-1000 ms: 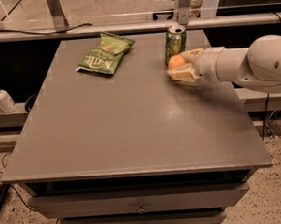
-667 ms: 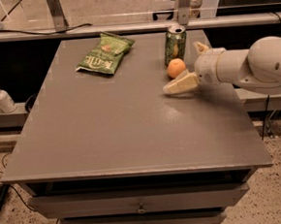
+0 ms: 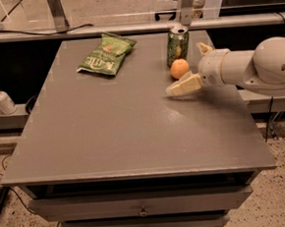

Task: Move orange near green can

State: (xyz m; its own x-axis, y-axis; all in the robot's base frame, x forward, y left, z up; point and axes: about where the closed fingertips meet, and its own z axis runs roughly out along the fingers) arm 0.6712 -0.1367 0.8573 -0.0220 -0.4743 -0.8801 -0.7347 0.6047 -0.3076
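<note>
The gripper (image 3: 188,68) is hanging open beside the orange (image 3: 179,68) by the green can (image 3: 177,45); a brushing finger risks rolling it away

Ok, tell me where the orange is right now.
The orange sits far right on the table in the camera view, just in front of the green can, with the open gripper at its right.

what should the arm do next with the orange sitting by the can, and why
Probably draw the gripper straight back to the right, away from the orange. The orange rests on the table just in front of the green can, so it looks placed. The gripper is open, with one finger low beside the fruit, so a sideways sweep could roll it off.
</note>
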